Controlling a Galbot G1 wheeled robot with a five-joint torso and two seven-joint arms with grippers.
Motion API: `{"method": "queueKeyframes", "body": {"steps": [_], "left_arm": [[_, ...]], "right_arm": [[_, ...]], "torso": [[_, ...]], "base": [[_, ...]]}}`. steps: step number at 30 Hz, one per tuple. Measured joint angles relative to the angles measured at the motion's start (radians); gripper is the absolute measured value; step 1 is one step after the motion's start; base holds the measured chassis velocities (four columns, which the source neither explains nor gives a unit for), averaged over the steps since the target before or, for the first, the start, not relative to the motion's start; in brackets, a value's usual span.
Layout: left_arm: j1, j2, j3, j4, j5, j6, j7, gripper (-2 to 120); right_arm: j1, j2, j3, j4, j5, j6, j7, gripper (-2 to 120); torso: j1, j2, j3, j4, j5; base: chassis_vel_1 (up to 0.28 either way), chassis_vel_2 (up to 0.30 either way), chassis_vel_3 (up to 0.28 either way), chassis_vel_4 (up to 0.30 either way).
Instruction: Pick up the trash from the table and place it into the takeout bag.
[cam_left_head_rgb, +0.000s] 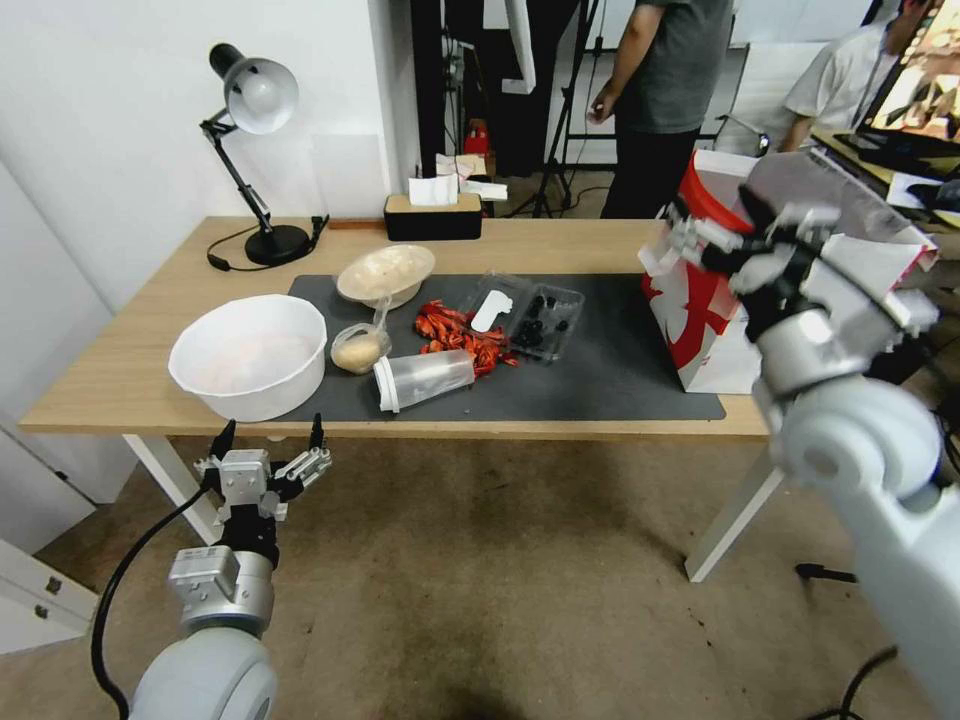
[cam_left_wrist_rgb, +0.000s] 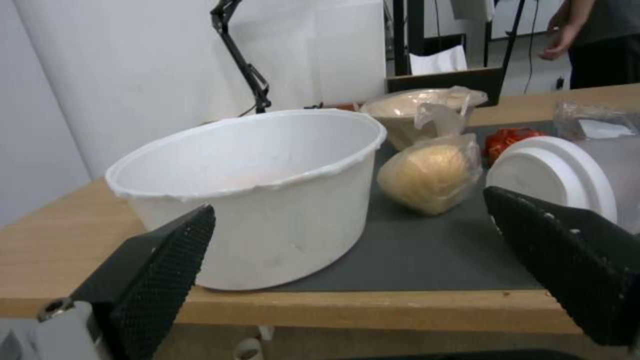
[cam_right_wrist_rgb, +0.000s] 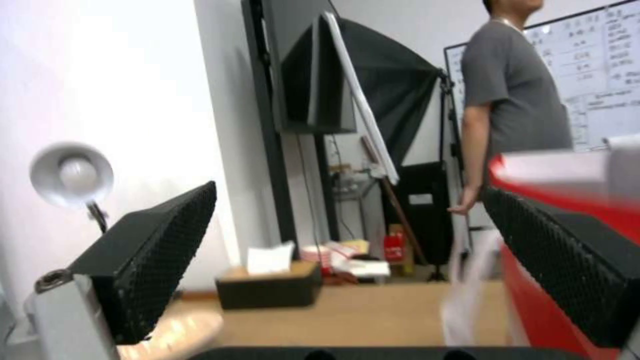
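Trash sits mid-table (cam_left_head_rgb: 140, 370) on the grey mat (cam_left_head_rgb: 610, 370): your left gripper (cam_left_head_rgb: 268, 440) hangs just below the near edge, jaws wide apart and empty, nearest the white bowl (cam_left_head_rgb: 250, 355). The tumbler (cam_left_head_rgb: 425, 378) lies on its side, lid toward the left. Your right gripper (cam_left_head_rgb: 700, 235) is up at the takeout bag (cam_left_head_rgb: 700, 320) rim, wide open, holding nothing.

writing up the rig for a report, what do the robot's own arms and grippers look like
Both arms are smooth, rounded silver-grey metal with bulbous joints. The left gripper has a boxy silver base, two black fingers with knurled, diamond-textured pads, and a black cable looping off its wrist. The right gripper is silver-white with black collars and matching textured black pads.
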Motion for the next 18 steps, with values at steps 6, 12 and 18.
{"method": "queueKeyframes", "body": {"steps": [6,12,18], "left_arm": [[0.0,0.0,0.005,0.005,-0.001,-0.006,0.002,100],[-0.002,-0.001,0.013,0.011,-0.002,-0.01,0.002,100],[-0.002,0.002,0.012,0.015,-0.003,-0.013,0.003,100]], "right_arm": [[-0.155,0.076,0.081,-0.022,-0.125,0.078,-0.093,100],[-0.335,0.166,0.135,-0.112,-0.219,0.236,-0.22,100],[-0.443,0.209,0.133,-0.205,-0.255,0.35,-0.267,100]], "torso": [[0.0,0.0,0.0,0.0002,-0.0004],[0.0,0.0,0.0,0.0001,0.0],[0.0,0.0,0.0,-0.0003,0.0002]], "base": [[0.0,0.0,0.0,0.0],[0.0,0.0,0.0,0.0],[0.0,0.0,0.0,0.0]]}}
